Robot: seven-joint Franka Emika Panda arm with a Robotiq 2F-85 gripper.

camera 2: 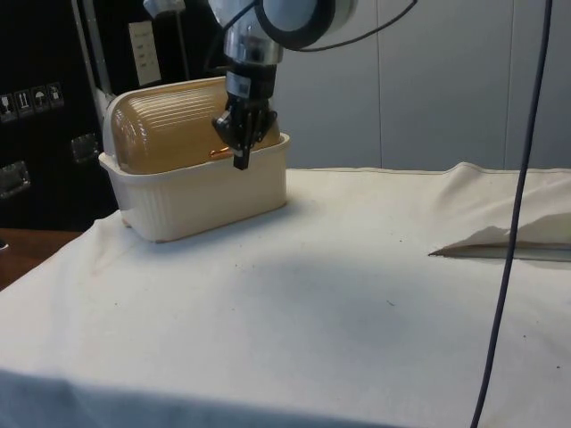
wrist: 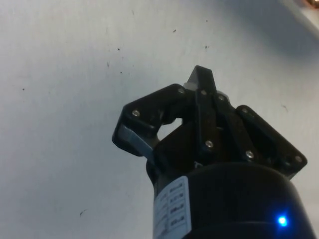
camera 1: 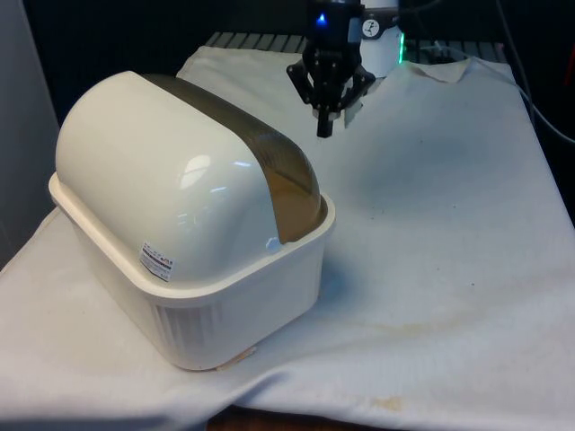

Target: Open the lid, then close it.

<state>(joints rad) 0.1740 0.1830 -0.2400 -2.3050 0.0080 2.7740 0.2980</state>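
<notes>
Front view: bread box (camera 1: 180, 260) at the cloth's (camera 1: 449, 224) 8 o'clock, amber lid (camera 1: 269, 171) down; gripper (camera 1: 325, 127) hangs at 12 o'clock, fingers pressed together.
Side view: gripper (camera 2: 241, 160) before the box (camera 2: 196, 192).
Wrist view: the 2 fingers (wrist: 202, 87) meet above cloth.

Tool (camera 2: 241, 160) before bread box (camera 2: 192, 192), lid (camera 2: 169, 125) down

Cream box, amber lid, black gripper

The bread box (camera 1: 235, 305) is cream-white with a ribbed, translucent amber-brown lid (camera 2: 169, 134); the gripper (camera 1: 324, 127) is black; the cloth (camera 1: 449, 224) is white with faint specks.
</notes>
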